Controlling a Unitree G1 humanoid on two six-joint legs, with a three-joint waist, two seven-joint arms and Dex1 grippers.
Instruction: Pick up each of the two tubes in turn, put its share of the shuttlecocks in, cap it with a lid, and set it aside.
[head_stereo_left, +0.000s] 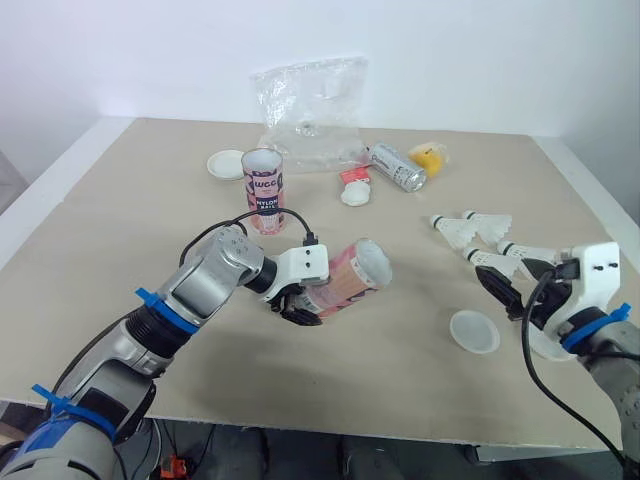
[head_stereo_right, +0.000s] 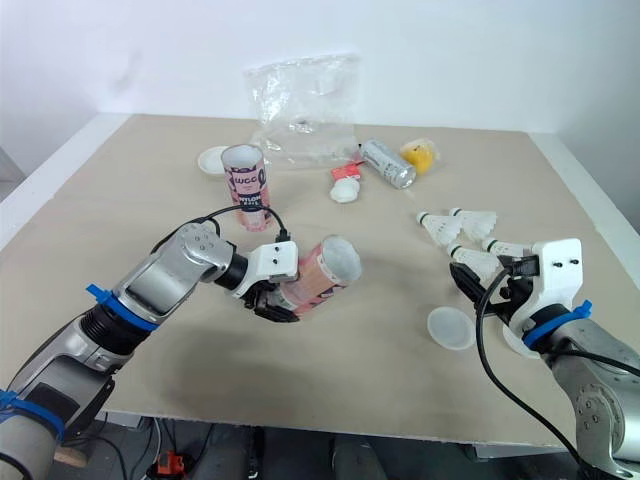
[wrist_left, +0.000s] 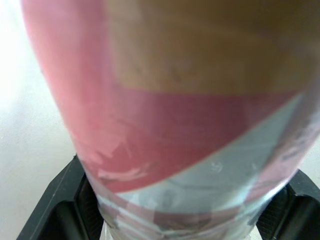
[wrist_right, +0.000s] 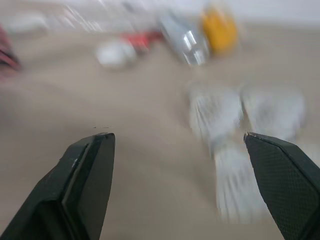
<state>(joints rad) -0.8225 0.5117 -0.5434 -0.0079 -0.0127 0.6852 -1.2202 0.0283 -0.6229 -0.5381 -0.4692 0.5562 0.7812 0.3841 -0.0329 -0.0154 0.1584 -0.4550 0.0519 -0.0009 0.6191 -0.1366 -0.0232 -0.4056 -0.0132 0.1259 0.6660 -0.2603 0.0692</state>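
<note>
Holding your right gripper (wrist_right: 177, 136) with fingers apart just short of the shuttlecocks (head_stereo_left: 480, 235), you look set to grab one. The left gripper (head_stereo_left: 300, 305) clamps the pink tube (head_stereo_left: 350, 275) tilted, mouth toward them, likely for loading; the second tube (head_stereo_left: 264, 188) stands upright beyond.

Beige table (head_stereo_left: 110, 230) with a white rim, spanning 9 to 3 o'clock. Plain white wall (head_stereo_left: 130, 50) behind at 12 o'clock. Dark floor (head_stereo_left: 330, 455) below the near edge at 6 o'clock. Even, diffuse light, soft shadows.
</note>
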